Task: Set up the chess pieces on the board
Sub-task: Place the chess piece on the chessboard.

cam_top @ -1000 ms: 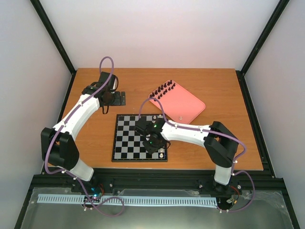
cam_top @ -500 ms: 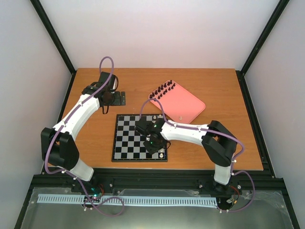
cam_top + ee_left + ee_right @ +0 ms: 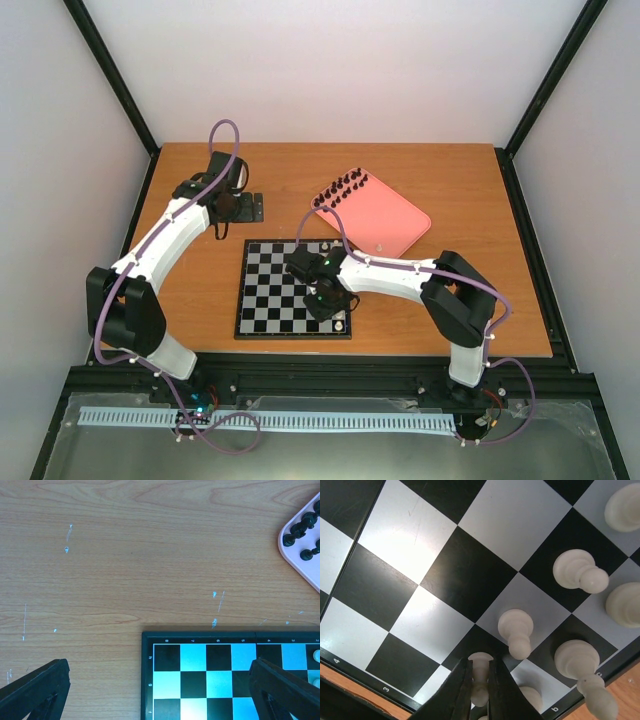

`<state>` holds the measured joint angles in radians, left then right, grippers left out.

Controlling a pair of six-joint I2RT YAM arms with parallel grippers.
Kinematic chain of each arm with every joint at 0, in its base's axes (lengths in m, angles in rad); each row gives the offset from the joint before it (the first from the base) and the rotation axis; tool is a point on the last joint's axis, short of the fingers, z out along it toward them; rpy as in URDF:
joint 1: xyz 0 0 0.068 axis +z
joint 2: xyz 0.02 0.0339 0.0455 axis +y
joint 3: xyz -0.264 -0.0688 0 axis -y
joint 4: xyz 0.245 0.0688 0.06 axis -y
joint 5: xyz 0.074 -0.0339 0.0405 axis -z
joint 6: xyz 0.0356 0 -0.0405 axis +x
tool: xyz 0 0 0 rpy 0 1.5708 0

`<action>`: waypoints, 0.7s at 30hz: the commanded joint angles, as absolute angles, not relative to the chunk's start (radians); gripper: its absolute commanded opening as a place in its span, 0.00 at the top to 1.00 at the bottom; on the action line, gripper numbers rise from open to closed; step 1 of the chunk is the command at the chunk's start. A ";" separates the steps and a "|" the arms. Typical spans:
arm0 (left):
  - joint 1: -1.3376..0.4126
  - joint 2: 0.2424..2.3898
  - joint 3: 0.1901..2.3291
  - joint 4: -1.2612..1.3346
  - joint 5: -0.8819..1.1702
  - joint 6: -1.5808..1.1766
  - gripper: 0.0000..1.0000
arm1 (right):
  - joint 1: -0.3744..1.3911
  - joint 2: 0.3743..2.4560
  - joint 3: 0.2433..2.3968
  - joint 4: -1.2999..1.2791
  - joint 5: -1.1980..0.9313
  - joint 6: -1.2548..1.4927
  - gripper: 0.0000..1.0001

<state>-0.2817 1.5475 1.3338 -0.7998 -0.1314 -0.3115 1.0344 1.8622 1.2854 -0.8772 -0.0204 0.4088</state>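
Note:
The board [image 3: 268,290] lies in the middle of the table, and also shows in the left wrist view [image 3: 200,680] and the right wrist view [image 3: 445,570]. My right gripper [image 3: 325,300] is low over the board's near right part. In its wrist view the right gripper [image 3: 480,690] is shut on a white pawn [image 3: 480,662] standing on a black square. Several white pieces [image 3: 580,572] stand beside it on the board's right side. Black pieces [image 3: 340,188] stand in two rows on the pink tray [image 3: 390,220]. My left gripper [image 3: 245,207] is open and empty behind the board.
The pink tray sits behind and right of the board, its corner with black pieces [image 3: 300,530] in the left wrist view. Bare wooden table [image 3: 470,290] surrounds the board. Black frame posts stand at the table's edges.
My right arm has shifted slightly left while its gripper stays low over the same part of the board. The left arm has not moved.

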 commanded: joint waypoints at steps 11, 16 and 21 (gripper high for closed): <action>-0.281 1.556 1.341 -0.783 -0.137 -0.327 0.00 | 1.030 1.856 1.280 -0.874 -0.048 0.380 0.78; -0.281 1.558 1.344 -0.783 -0.137 -0.326 0.00 | 1.031 1.833 1.311 -0.902 -0.047 0.372 0.76; -0.281 1.560 1.346 -0.781 -0.132 -0.329 0.00 | 1.033 1.801 1.379 -0.968 -0.046 0.356 0.67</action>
<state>-0.2817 1.5505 1.3338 -0.7998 -0.1310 -0.3119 1.0340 1.8595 1.3083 -0.9134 -0.0429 0.3756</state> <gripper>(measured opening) 0.997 0.299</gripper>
